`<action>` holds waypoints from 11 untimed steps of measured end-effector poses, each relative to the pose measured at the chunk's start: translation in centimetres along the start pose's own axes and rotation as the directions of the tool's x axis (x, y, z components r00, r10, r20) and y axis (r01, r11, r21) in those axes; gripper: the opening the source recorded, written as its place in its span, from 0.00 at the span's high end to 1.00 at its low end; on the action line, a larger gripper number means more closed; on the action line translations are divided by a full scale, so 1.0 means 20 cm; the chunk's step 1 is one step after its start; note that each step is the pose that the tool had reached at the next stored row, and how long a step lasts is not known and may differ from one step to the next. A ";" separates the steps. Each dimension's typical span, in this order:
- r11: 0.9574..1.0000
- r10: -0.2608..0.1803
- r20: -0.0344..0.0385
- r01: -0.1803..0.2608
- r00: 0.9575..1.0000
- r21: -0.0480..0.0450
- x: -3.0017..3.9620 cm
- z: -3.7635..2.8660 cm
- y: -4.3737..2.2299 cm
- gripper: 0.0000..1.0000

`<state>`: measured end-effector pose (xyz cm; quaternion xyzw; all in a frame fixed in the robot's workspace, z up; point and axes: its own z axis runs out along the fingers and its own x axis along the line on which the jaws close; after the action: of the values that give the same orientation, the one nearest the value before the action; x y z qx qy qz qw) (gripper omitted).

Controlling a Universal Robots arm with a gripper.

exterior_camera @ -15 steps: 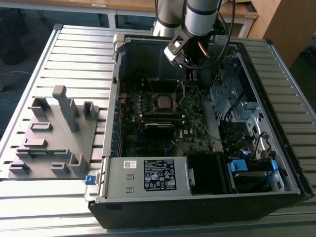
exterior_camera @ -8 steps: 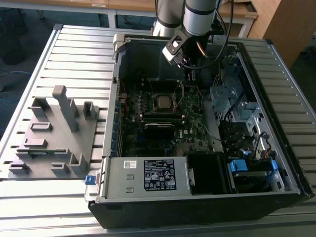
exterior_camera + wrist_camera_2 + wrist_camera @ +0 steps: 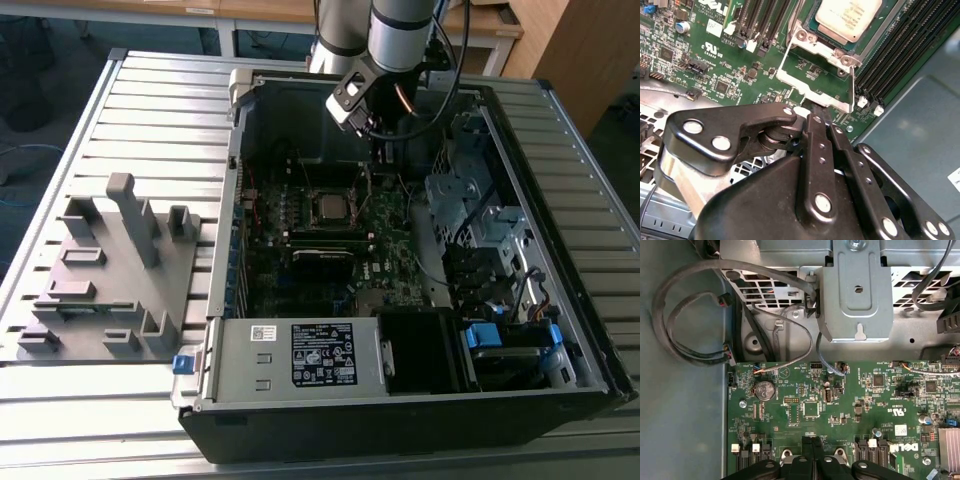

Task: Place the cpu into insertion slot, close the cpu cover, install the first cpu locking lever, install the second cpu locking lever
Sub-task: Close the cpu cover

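Scene: an open computer case is lying on a slatted metal table, with its green motherboard facing up.
Arm: the robot arm is reaching down into the far end of the case in the exterior view.
Cpu: the cpu is sitting flat inside the insertion slot, its dull silver top facing outward; in the exterior view it is lying near the middle of the board.
Insertion slot: its silvery rim is framing the chip on the sides that are visible, between two banks of long black memory slots.
Cpu cover: the cpu cover is standing swung open, off the chip, with green board showing through its square opening.
Gripper: the gripper is holding its fingers pressed together with no gap showing between them in both wrist views; the tips are meeting the free edge of the cover, and whether any metal is pinched between them cannot be told.
Board detail: a coin cell is sitting near the board's edge, and dark cables are looping over the case floor beside it.
Surroundings: a grey moulded fixture is resting on the table at the exterior view's left, and a labelled power supply is occupying the near end of the case.
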<state>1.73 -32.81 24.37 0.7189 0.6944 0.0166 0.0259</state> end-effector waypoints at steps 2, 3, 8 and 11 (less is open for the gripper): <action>1.000 0.000 0.000 0.000 1.000 0.000 0.000 0.000 -0.004 0.90; 1.000 0.000 0.000 0.000 1.000 0.000 0.000 0.000 -0.006 0.90; 1.000 0.000 0.000 0.000 1.000 0.000 0.000 -0.001 -0.015 0.90; 1.000 0.000 0.000 0.000 1.000 0.000 -0.001 -0.001 -0.020 0.90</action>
<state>1.32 -32.80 24.37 0.7189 0.6944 0.0167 0.0259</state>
